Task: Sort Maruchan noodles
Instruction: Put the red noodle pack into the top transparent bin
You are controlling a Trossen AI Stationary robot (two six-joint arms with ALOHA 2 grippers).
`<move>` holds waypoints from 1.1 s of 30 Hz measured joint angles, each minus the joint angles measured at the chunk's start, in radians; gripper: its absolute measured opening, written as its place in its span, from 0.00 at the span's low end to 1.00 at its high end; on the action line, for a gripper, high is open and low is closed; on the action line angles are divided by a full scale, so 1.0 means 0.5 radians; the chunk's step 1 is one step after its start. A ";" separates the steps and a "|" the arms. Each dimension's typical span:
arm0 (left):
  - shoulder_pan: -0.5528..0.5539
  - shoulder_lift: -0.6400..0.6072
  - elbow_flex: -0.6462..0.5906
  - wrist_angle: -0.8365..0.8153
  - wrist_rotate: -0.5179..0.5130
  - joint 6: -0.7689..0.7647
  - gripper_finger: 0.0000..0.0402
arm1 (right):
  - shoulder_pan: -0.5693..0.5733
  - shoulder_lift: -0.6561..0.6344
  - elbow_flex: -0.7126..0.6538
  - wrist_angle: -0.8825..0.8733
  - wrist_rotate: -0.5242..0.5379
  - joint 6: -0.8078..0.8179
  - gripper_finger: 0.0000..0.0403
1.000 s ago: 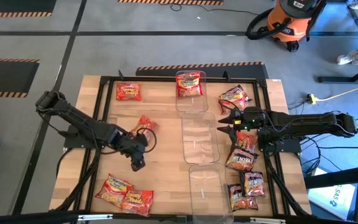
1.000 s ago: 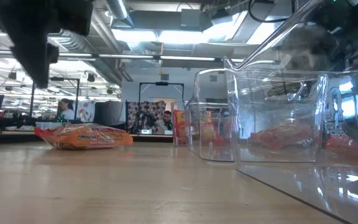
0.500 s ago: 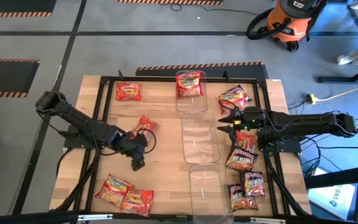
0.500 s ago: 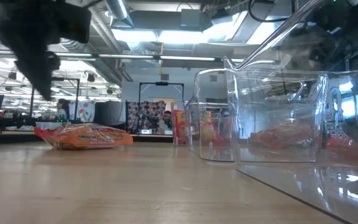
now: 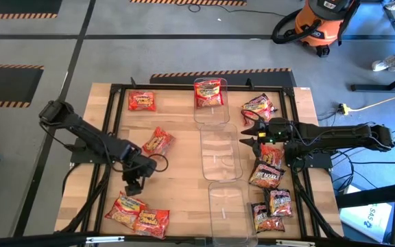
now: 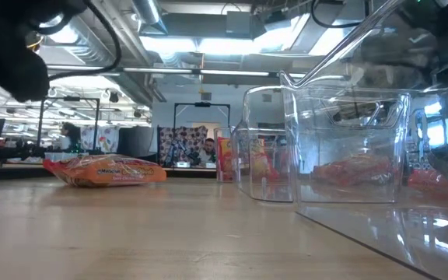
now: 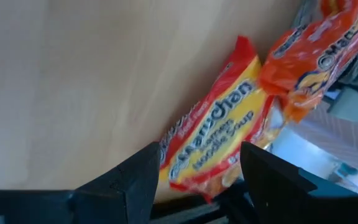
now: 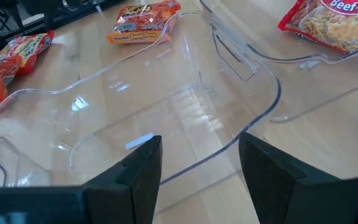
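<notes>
Hovering over the table [image 5: 184, 185], left hand [image 5: 133, 185] points at two packets [image 5: 137, 213] at the near-left corner; fingers [image 7: 138, 177] spread wide, holding nothing, red-yellow packet [image 7: 219, 137] just ahead. Right hand [image 5: 251, 132] sits beside the middle bin [image 5: 219, 154], fingers [image 8: 142, 165] wide, empty. One packet [image 5: 209, 92] lies in the far bin [image 5: 211, 113]. Others lie loose: orange one [image 5: 158, 141] mid-left, red one [image 5: 141, 101] far left, dark ones [image 5: 267, 171] right of the bins.
</notes>
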 joint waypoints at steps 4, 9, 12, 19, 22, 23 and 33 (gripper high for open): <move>-0.038 0.000 -0.139 0.253 0.038 -0.021 0.53 | 0.000 0.000 0.000 -0.001 0.000 -0.001 0.48; -0.088 0.001 -0.311 0.579 0.061 -0.114 0.53 | 0.000 0.000 0.000 -0.001 0.000 -0.001 0.48; -0.139 0.001 -0.398 0.767 0.096 -0.192 0.53 | 0.000 0.000 0.000 -0.001 0.000 0.004 0.48; -0.281 0.001 -0.548 1.121 0.165 -0.412 0.53 | 0.000 0.000 0.000 -0.001 0.000 0.005 0.48; -0.360 0.001 -0.604 1.240 0.157 -0.501 0.53 | 0.000 0.000 0.000 -0.001 0.000 0.005 0.48; -0.388 0.001 -0.615 1.267 0.144 -0.532 0.53 | 0.000 0.000 0.000 -0.001 0.000 0.006 0.48; -0.547 0.001 -0.621 1.258 -0.066 -0.640 0.53 | 0.000 0.000 0.000 -0.001 0.005 0.012 0.48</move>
